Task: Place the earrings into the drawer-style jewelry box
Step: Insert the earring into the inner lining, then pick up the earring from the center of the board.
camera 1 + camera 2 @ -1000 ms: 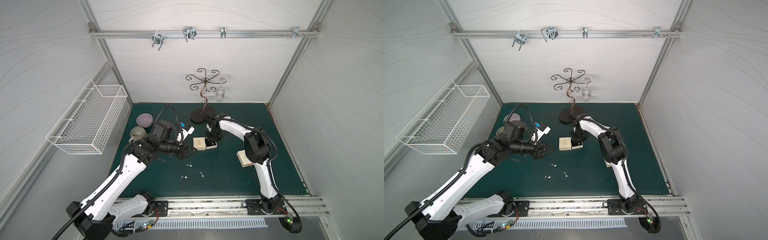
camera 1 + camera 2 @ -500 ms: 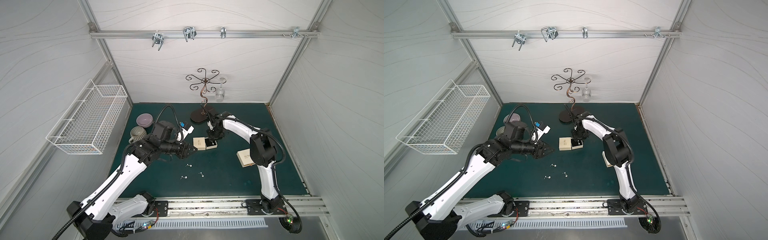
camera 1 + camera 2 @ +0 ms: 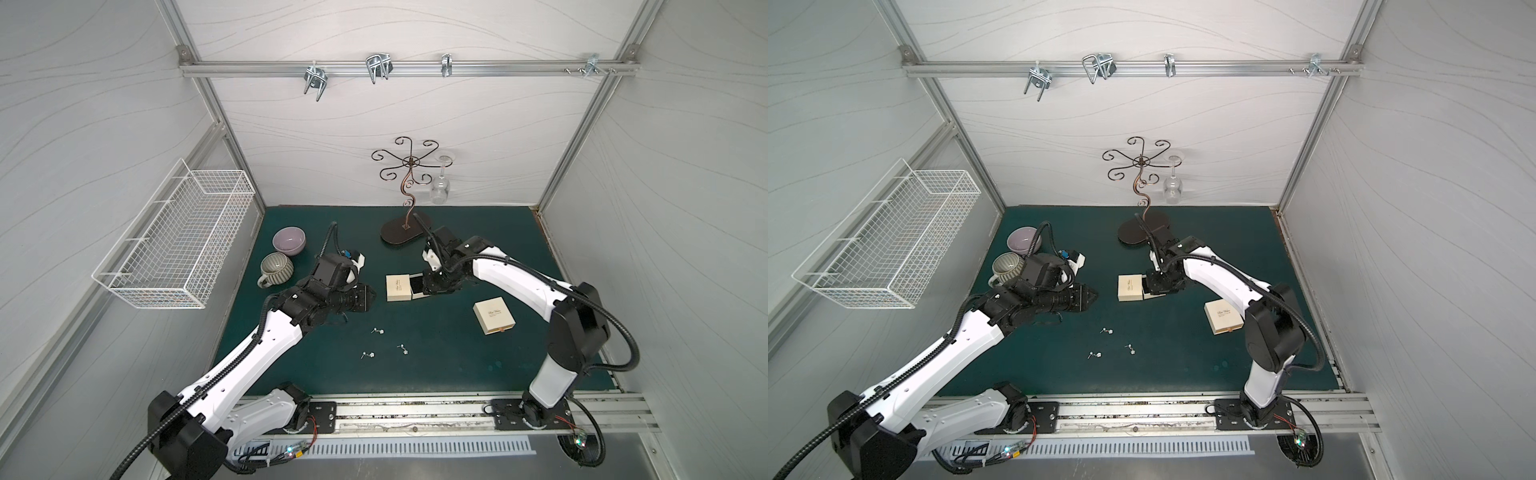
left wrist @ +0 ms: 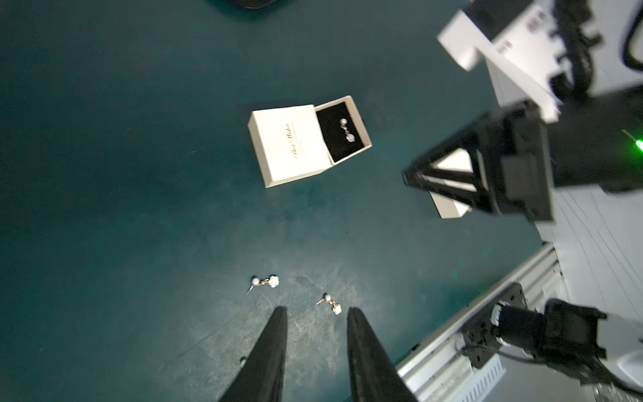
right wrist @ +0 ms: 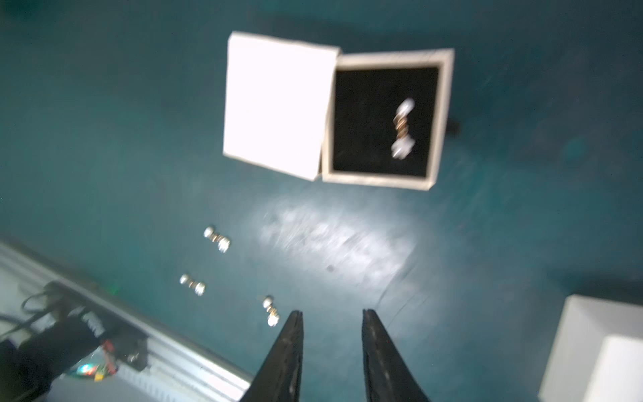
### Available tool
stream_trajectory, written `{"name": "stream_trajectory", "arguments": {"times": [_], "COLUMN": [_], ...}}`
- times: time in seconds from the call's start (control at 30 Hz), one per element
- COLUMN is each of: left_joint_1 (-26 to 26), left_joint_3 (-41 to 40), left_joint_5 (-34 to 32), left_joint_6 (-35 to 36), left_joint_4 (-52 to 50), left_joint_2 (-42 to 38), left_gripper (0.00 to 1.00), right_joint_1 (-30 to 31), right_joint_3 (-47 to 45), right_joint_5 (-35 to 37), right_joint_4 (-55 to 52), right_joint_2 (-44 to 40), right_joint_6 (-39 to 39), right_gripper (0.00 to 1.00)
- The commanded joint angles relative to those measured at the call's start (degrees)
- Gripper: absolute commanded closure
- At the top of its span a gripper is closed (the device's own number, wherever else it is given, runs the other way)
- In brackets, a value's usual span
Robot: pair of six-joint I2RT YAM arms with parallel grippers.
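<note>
The cream drawer-style jewelry box (image 3: pixel 398 287) lies mid-mat with its black-lined drawer (image 4: pixel 342 130) pulled out. One earring (image 5: pixel 402 128) rests inside the drawer. Three more earrings lie loose on the green mat nearer the front: one earring (image 3: pixel 377 331), another earring (image 3: pixel 368 355) and a third earring (image 3: pixel 403 349). My left gripper (image 4: pixel 316 309) hovers left of the box, open and empty; in both top views that left gripper (image 3: pixel 1092 296) points at the box. My right gripper (image 5: pixel 332 312) is raised by the drawer's right end, open, with nothing between its fingers.
A second closed cream box (image 3: pixel 493 314) lies to the right of the first one. A purple bowl (image 3: pixel 289 240) and a striped mug (image 3: pixel 276 268) stand at the back left. The metal stand's dark base (image 3: pixel 405 232) is behind the box, with a wine glass (image 3: pixel 439 191) hanging from it. A wire basket (image 3: pixel 178 232) hangs on the left wall.
The right arm's elbow has swung out to the right and toward the front, uncovering the second box. Its gripper stays by the drawer. The left arm has drawn back a little to the left, away from the box.
</note>
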Motion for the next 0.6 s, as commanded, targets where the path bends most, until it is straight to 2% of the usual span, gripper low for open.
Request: {"name": "stream_trajectory", "arguments": {"times": [0.0, 0.3, 0.57], "left_joint_1": [0.92, 1.54, 1.72], "left_joint_3": [-2.03, -10.13, -13.57], "left_joint_5": [-5.78, -5.9, -4.94], "left_joint_6": [-4.79, -5.26, -4.49], "left_joint_4": [3.45, 7.81, 9.37], "left_joint_2": [-1.78, -4.83, -7.37], "left_gripper": [0.65, 0.65, 0.63], "right_joint_1": [4.65, 15.66, 18.86], "right_joint_3": [-5.2, -12.75, -13.26], "right_joint_5": [-3.29, -1.2, 2.18], "right_joint_4": [3.2, 12.07, 14.68], "right_joint_2": [-2.69, -0.43, 4.68], "right_joint_6": [6.45, 14.42, 15.9], "right_gripper": [0.68, 0.68, 0.68]}}
